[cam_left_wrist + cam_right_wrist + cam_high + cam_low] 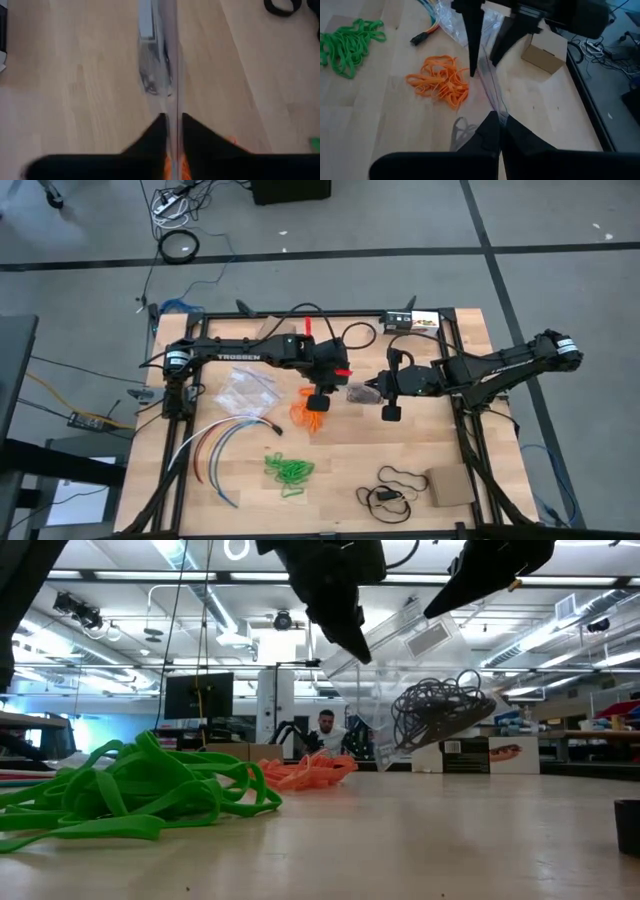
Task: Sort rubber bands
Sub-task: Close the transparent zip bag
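Observation:
A clear plastic bag with dark rubber bands inside hangs above the table between my two grippers. My left gripper is closing on one side of its top, and my right gripper is shut on the other. The orange rubber bands lie in a heap on the wood just under and nearer than the left gripper. The green rubber bands lie in a heap closer to the near edge. My left gripper has the bag's thin film edge between its two fingertips, slanting down from the table's left. The film runs edge-on away from the fingers, and the bag hangs clear of the table. My right gripper pinches the bag's film edge between its two fingertips, slanting down from the table's right. From there the film stretches in a straight line to the left gripper's fingers. The bag's belly with the dark bands hangs below.
Empty clear bags and a fan of long coloured cables lie at the left. A black cord loop and a cardboard box sit near the right front corner. Bare wood lies between the green heap and the cord.

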`<state>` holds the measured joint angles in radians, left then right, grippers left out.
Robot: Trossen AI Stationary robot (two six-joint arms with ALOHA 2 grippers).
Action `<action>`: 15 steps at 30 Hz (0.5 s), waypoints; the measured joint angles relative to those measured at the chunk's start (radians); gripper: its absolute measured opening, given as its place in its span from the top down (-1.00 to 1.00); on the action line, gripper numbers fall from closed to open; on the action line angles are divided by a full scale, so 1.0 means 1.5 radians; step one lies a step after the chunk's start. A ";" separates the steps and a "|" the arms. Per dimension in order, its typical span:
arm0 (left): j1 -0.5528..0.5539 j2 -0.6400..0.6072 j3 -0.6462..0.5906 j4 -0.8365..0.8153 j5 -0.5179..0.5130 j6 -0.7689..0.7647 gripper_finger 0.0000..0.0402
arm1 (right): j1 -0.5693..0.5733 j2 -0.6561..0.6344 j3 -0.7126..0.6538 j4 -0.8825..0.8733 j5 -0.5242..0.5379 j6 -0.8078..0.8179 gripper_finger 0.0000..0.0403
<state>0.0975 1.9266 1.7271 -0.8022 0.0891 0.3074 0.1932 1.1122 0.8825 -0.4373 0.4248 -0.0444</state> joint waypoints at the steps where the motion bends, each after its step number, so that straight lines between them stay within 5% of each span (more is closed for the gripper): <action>1: 0.000 0.000 0.000 -0.005 0.000 0.003 0.87 | 0.000 0.000 0.000 0.000 0.000 0.000 1.00; 8: 0.000 -0.001 0.000 -0.014 0.012 0.004 0.96 | 0.000 0.000 0.000 0.001 -0.001 0.000 1.00; 15: 0.003 -0.001 0.000 -0.038 0.012 -0.008 0.48 | 0.000 0.000 0.000 0.000 0.000 0.001 1.00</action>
<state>0.1015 1.9255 1.7275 -0.8594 0.1075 0.2948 0.1928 1.1118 0.8825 -0.4377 0.4244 -0.0437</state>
